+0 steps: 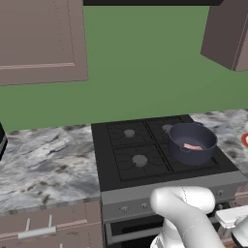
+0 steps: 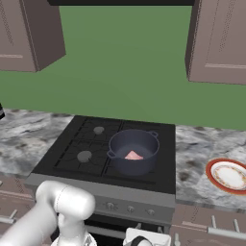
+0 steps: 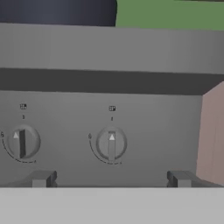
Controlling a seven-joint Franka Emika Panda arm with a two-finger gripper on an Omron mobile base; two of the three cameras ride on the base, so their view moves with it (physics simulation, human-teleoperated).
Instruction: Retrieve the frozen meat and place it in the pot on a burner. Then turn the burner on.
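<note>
1. Left base view. We record the pot (image 1: 192, 143), round, deep, dark blue-grey metal with small side handles, standing on the front right burner of the black stove (image 1: 145, 145). Inside it, flat on the bottom, lies the frozen meat (image 1: 192, 146), a small pinkish-red strip. Two bare burners on the left show small grey round caps, one of them here (image 1: 139, 160), under black grate. The tabletop (image 1: 43, 162) on both sides is grey veined marble. Behind it runs a green wall (image 1: 145, 63), with brown cabinets (image 1: 38, 38) above. The white arm (image 1: 189, 218) rises in front of the stove's grey panel.

2. Right base view. We see the same pot (image 2: 133, 151) with the meat (image 2: 133, 155) in it, at the front right of the stove (image 2: 86, 144). On the tabletop (image 2: 192, 149) well to the right sits a round plate (image 2: 227, 175), red-rimmed with a pale centre.

3. Hand view. The pincer (image 3: 111, 179) faces the stove's grey front panel, its two dark tips wide apart and holding nothing. Between them, just above, we note a round grey knob (image 3: 111, 143); a second knob (image 3: 22, 141) sits to the left. The pot's dark wall (image 3: 57, 11) shows at the top.
</note>
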